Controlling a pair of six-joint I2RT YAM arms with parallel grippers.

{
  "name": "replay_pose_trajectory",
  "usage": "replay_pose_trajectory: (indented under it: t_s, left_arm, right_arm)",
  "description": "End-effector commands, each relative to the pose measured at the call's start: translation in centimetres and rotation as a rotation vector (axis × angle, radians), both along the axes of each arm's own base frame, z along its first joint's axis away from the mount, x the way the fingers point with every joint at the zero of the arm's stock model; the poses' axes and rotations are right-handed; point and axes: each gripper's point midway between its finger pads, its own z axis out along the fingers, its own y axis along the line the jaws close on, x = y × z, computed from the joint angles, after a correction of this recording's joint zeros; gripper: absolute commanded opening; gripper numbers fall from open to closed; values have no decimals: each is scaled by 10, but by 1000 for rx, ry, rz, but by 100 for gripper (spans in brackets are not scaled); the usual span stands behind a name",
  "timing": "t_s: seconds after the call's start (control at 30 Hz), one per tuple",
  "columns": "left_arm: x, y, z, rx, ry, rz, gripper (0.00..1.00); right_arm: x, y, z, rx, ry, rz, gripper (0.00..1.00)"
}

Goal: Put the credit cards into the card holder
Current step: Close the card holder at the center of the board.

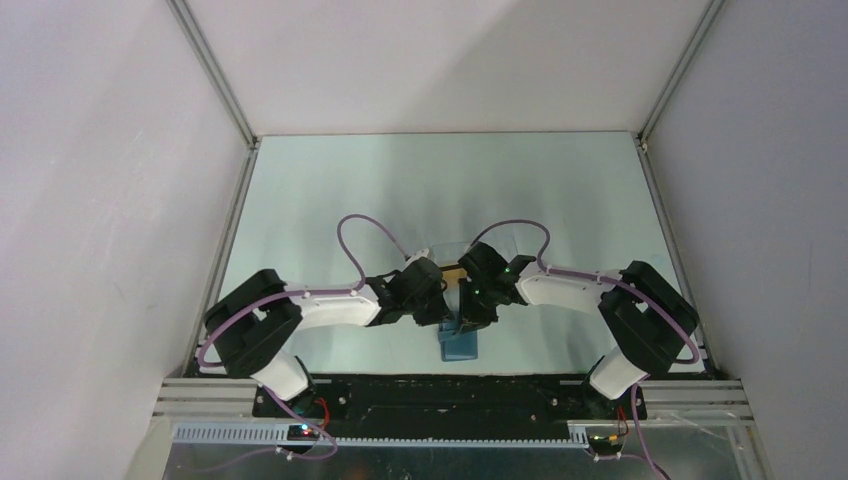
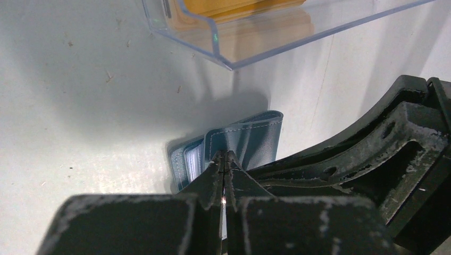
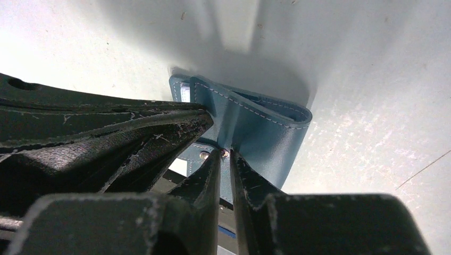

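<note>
Blue folding card holder (image 3: 266, 133) propped on the pale desk (image 2: 80, 133)
Its flaps are under the closed left jaws and right jaws; an orange-gold card (image 2: 239, 6) is seen inside a clear plastic box (image 2: 223, 56).

card holder (image 2: 250, 141): 1 | clear box (image 2: 255, 37): 1 | orange card (image 2: 234, 6): 1 seen (cannot tell if more)

Layout, top view. The card holder (image 1: 459, 346) is placed on the table (image 1: 400, 180) toward its 6 o'clock edge, midway between the arms. The clear box (image 2: 255, 45) is set apart at the holder's 12 o'clock, with the credit cards (image 2: 234, 7) lying inside. The holder is reached by the left gripper (image 2: 226, 158) from 10 o'clock and the right gripper (image 3: 226, 155) from 2 o'clock.
</note>
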Motion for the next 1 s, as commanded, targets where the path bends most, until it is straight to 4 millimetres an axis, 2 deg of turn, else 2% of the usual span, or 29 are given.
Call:
replay_pose_trajectory:
  t_s: [0.0, 0.07, 0.17, 0.3, 0.47, 0.57, 0.8, 0.97]
  left_arm:
    - [-10, 12, -4, 69, 6, -52, 0]
    - [-7, 7, 14, 28, -24, -56, 4]
    - [-2, 4, 42, -36, -79, -43, 18]
    - [-5, 10, 62, -85, -105, -27, 26]
    - [-18, 27, 53, -63, -79, -29, 27]
    - [-30, 37, 40, -49, -41, -31, 26]
    - [-46, 36, 38, -77, 13, -77, 27]
    - [-45, 30, 39, -86, 27, -89, 32]
  right_arm:
    - [-7, -86, -46, -366, -14, 8, 16]
    - [-10, -78, -46, -322, 4, 26, 16]
    - [-11, -65, -44, -263, 7, 46, 15]
    - [-12, -53, -37, -199, 15, 54, 18]
    - [-13, -44, -26, -133, 18, 61, 23]
    - [-12, -35, -7, -59, 4, 62, 30]
    - [0, -34, 42, 51, -73, 28, 46]
    - [4, -44, 57, 74, -86, -7, 56]
